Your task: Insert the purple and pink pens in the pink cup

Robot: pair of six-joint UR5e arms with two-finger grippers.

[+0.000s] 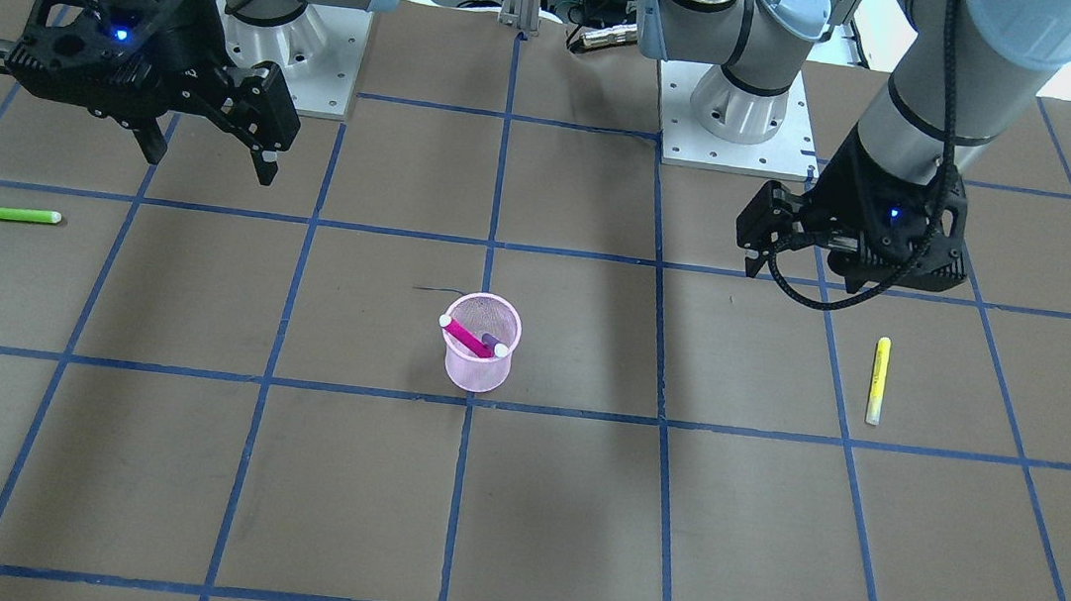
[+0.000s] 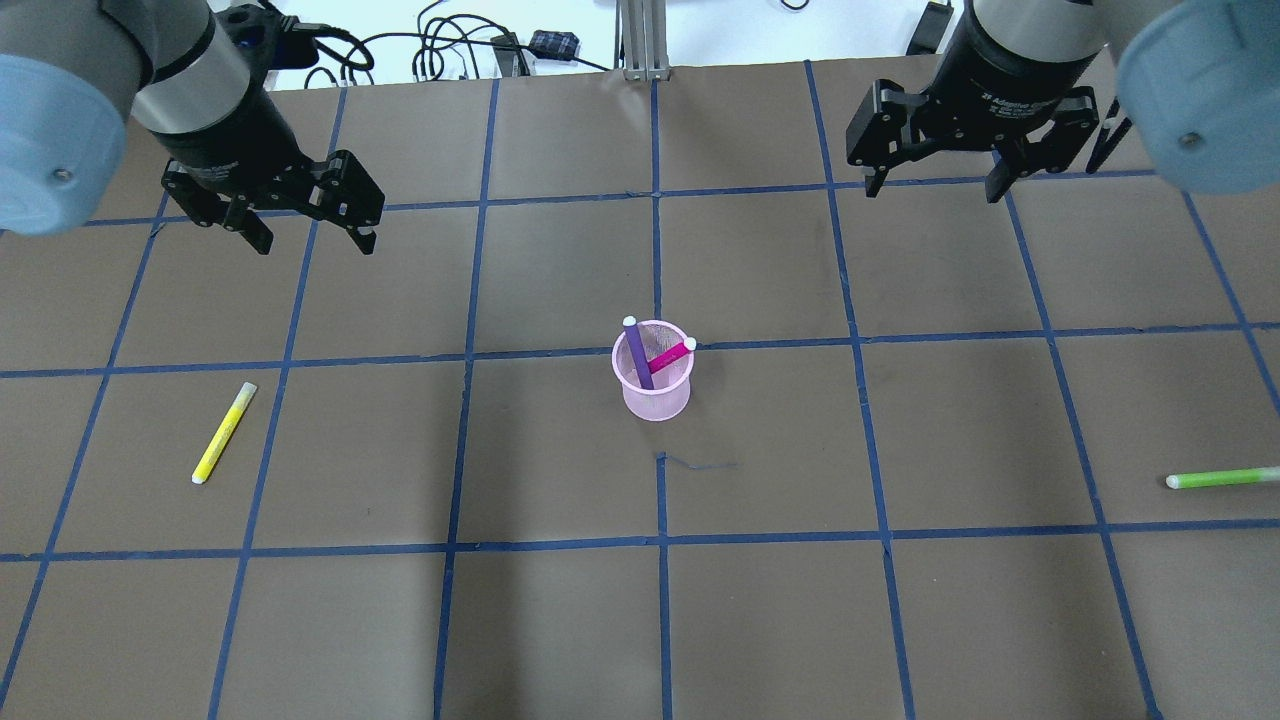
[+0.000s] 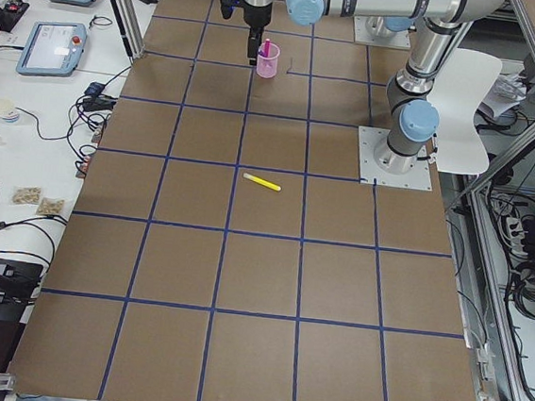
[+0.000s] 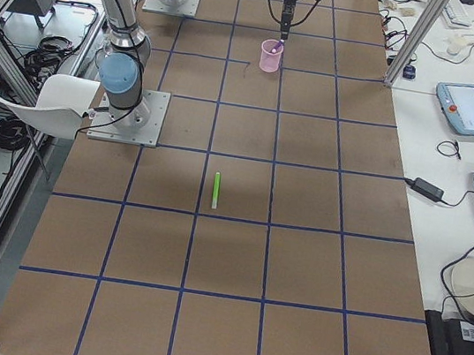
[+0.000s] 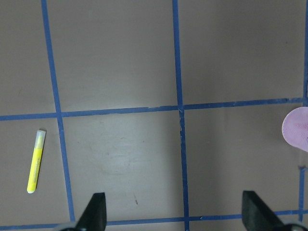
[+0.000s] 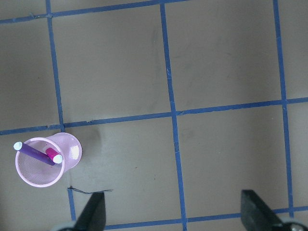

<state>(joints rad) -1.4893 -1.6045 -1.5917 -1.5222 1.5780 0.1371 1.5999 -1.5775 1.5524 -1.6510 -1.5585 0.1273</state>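
Observation:
The pink mesh cup (image 2: 655,402) stands upright at the table's middle. The purple pen (image 2: 637,352) and the pink pen (image 2: 668,358) both stand inside it, leaning on the rim. My left gripper (image 2: 316,245) is open and empty, above the table far left of the cup. My right gripper (image 2: 933,190) is open and empty, far right of it. The right wrist view shows the cup (image 6: 72,153) with the purple pen (image 6: 31,150) and the pink pen (image 6: 50,153) in it. The left wrist view shows only the cup's edge (image 5: 296,130).
A yellow pen (image 2: 223,433) lies on the table on my left side. A green pen (image 2: 1220,478) lies near the right edge. The brown table has blue tape grid lines. Cables lie beyond the far edge.

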